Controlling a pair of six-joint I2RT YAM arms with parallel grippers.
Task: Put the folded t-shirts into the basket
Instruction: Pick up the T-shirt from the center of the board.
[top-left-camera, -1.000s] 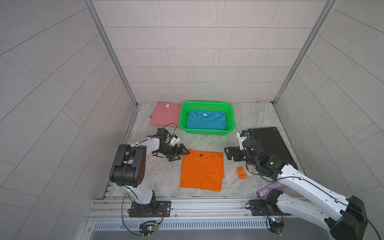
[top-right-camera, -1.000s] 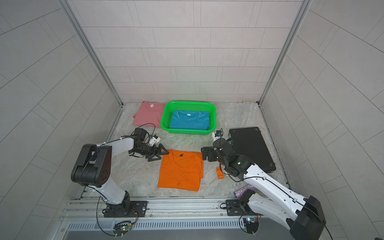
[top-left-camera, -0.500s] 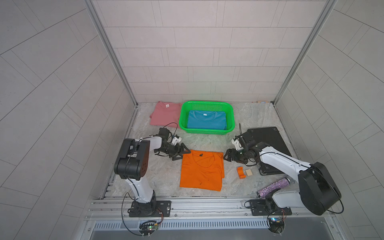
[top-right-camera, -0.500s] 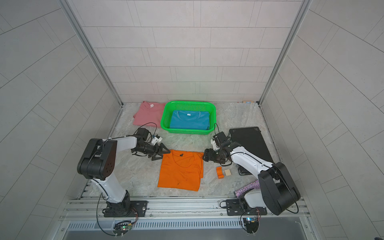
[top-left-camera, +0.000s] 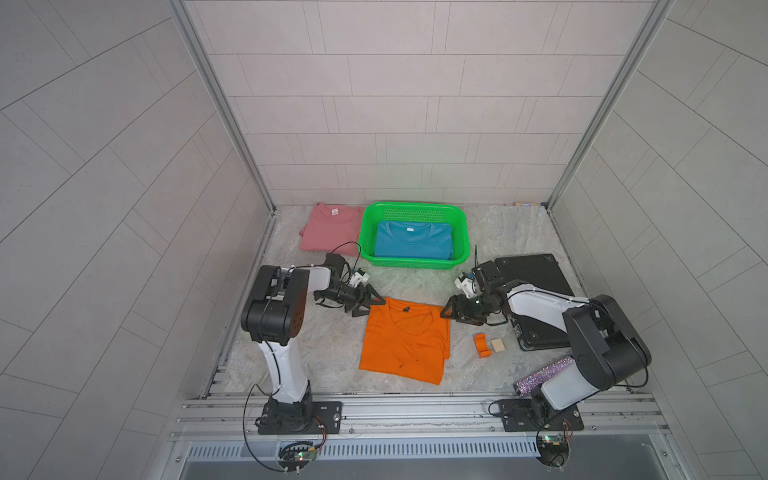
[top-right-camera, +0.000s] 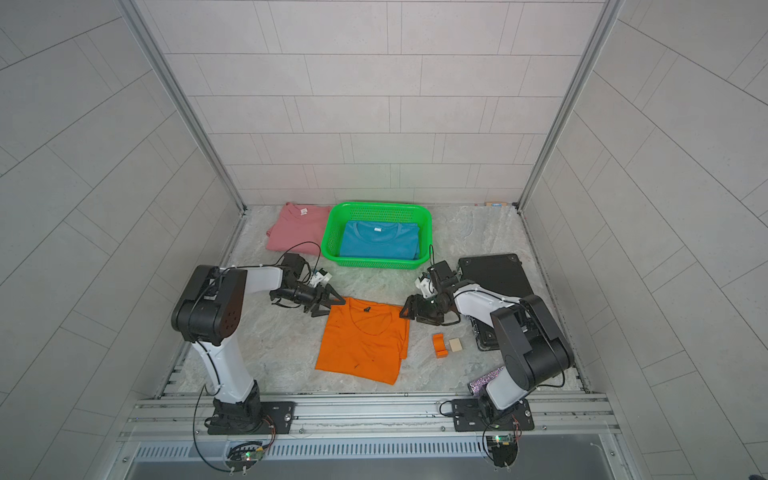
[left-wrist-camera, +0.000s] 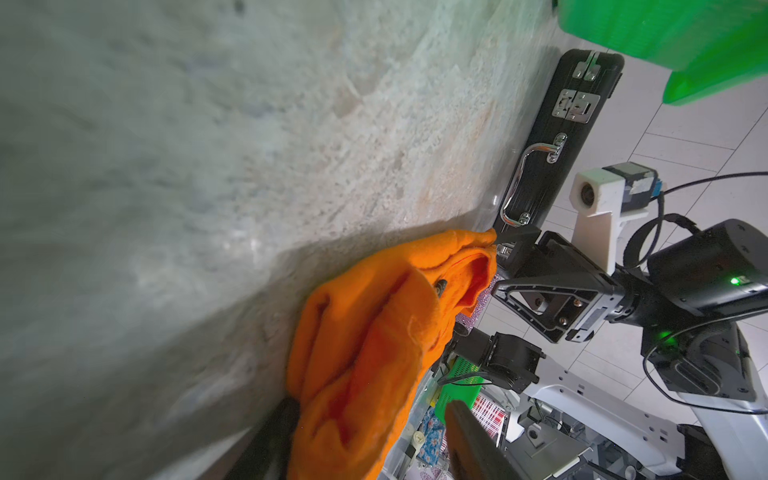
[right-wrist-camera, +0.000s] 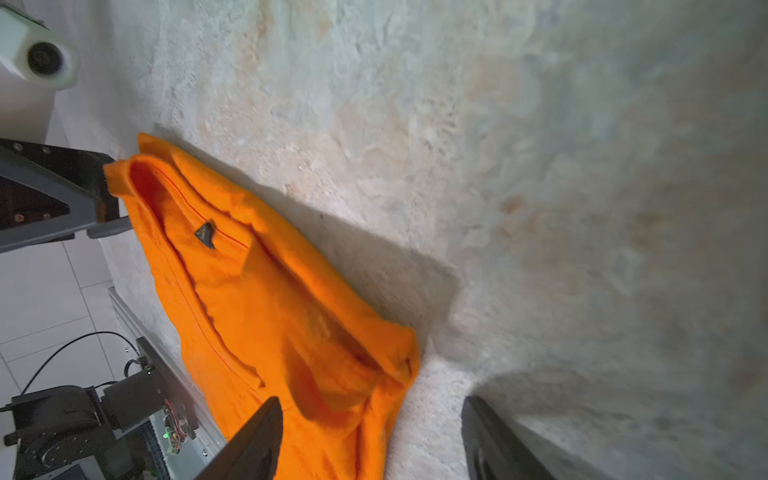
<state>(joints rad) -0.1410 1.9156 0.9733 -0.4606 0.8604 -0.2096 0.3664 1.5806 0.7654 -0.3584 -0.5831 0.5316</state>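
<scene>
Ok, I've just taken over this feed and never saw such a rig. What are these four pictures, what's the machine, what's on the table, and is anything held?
Two white-and-black robot arms stand on a rail at the table's front, each ending in a two-fingered gripper. The two wide pictures come from two cameras overhead; the two close-ups from a camera on each wrist. On the marbled table: a bright green plastic mesh basket holding a folded sky-blue t-shirt, a folded dusty-pink t-shirt beside it, a folded bright orange t-shirt mid-table, a flat black case, a small orange block, a beige block and a glittery roll. The left gripper and right gripper each straddle a collar-end corner of the orange t-shirt. The right's jaws stand open; whether the left has pinched the cloth I can't tell.
</scene>
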